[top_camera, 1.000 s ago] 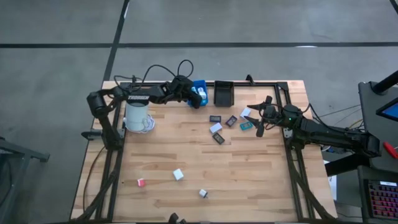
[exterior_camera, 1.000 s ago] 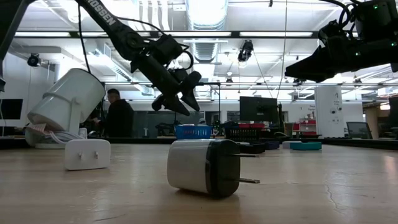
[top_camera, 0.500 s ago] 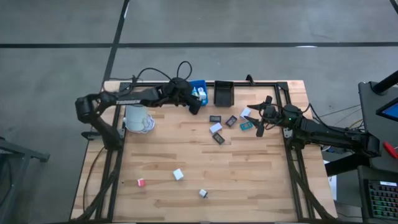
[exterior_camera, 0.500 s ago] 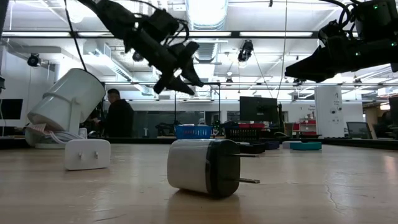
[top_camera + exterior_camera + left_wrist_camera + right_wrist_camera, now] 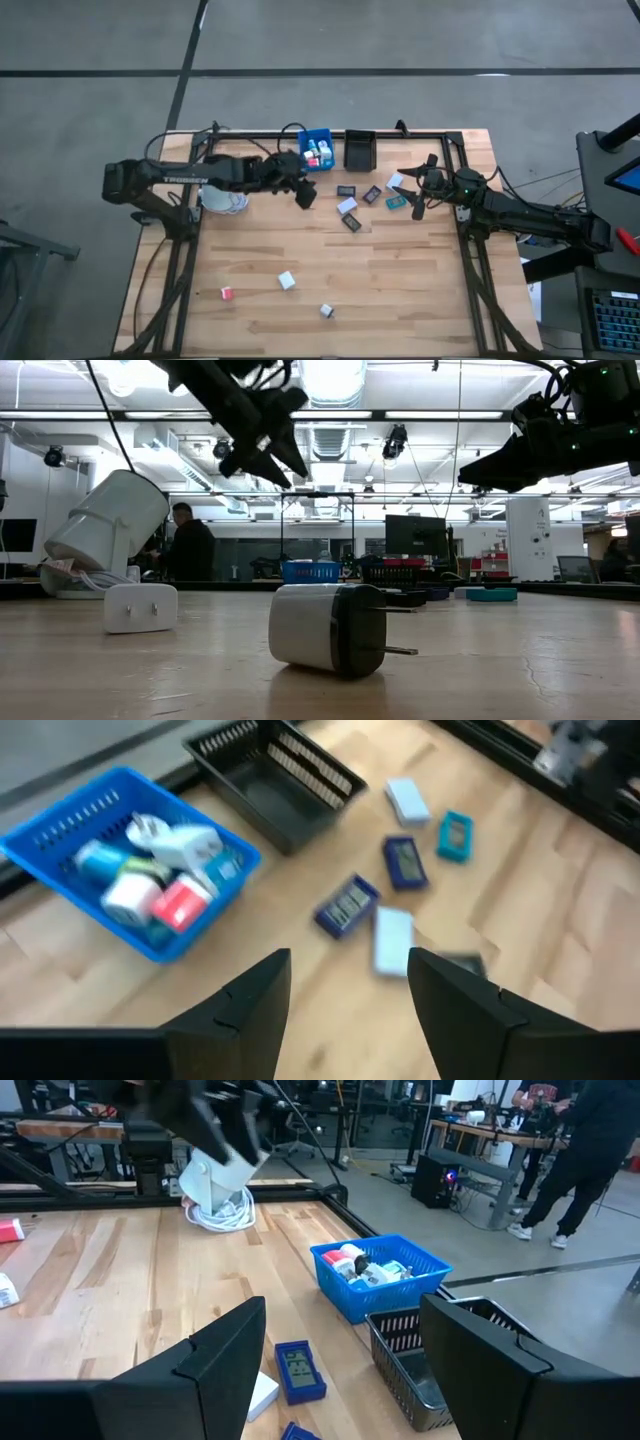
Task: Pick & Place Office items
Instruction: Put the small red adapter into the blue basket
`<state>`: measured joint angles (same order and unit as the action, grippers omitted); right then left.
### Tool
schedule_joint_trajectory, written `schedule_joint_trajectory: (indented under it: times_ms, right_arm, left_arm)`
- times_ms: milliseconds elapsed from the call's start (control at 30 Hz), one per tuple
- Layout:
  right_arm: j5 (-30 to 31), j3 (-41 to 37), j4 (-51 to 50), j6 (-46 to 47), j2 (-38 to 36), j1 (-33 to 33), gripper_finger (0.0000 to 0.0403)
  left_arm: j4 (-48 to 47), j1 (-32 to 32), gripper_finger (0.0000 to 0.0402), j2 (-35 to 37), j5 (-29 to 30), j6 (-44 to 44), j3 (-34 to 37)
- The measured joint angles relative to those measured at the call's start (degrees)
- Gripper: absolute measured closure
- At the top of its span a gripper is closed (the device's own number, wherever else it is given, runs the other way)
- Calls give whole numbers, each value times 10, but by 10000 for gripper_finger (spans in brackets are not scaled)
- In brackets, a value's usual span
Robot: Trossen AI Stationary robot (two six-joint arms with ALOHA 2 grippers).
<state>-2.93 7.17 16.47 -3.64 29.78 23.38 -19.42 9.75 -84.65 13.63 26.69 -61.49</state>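
Note:
My left gripper point(image 5: 305, 193) hangs open and empty above the table, just near of the blue bin point(image 5: 317, 150), which holds several small white, red and blue items point(image 5: 160, 880). In its wrist view the fingers point(image 5: 350, 990) frame bare wood below flat blue, white and teal rectangles point(image 5: 400, 870). These flat pieces point(image 5: 360, 200) lie on the table between the two arms. My right gripper point(image 5: 420, 190) waits open and empty at the right edge. A white cube point(image 5: 287, 280), a red cube point(image 5: 227, 293) and a white-blue one point(image 5: 326, 311) rest on the near half.
A black bin point(image 5: 359, 148) stands beside the blue one at the far edge. A large white cylindrical device sits tilted on its stand beside a coiled cable at the left. A dark metal frame point(image 5: 455, 150) runs along the table's far and right edges. People stand in the room behind.
My left gripper has drawn back from over the blue bin toward the table's near edge and has risen, staying open and empty. My right arm has kept still.

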Motion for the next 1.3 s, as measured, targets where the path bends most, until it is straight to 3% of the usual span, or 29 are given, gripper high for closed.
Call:
schedule_joint_trajectory:
  times_ms: [100, 267, 433, 633, 967, 1033, 1167, 1300]
  right_arm:
    - [0, 0, 0, 0, 0, 0, 147]
    - [0, 0, 0, 0, 0, 0, 147]
    - [0, 0, 0, 0, 0, 0, 147]
    - [0, 0, 0, 0, 0, 0, 147]
    - [0, 0, 0, 0, 0, 0, 147]
    - [0, 0, 0, 0, 0, 0, 147]
    - [0, 0, 0, 0, 0, 0, 147]
    - [0, 0, 0, 0, 0, 0, 147]
  left_arm:
    - [-36, -36, 193, 14, 23, 34, 0]
    - [-109, -126, 193, 18, 143, 136, 0]
    - [-167, -228, 195, 19, 222, 221, 0]
    - [-252, -322, 195, 21, 297, 377, 1]
    - [-327, -406, 195, 21, 290, 466, 1]
    - [-361, -416, 195, 22, 276, 536, 1]
    - [-445, -421, 195, 24, 194, 731, -2]
    - [-466, -427, 195, 21, 145, 800, -1]
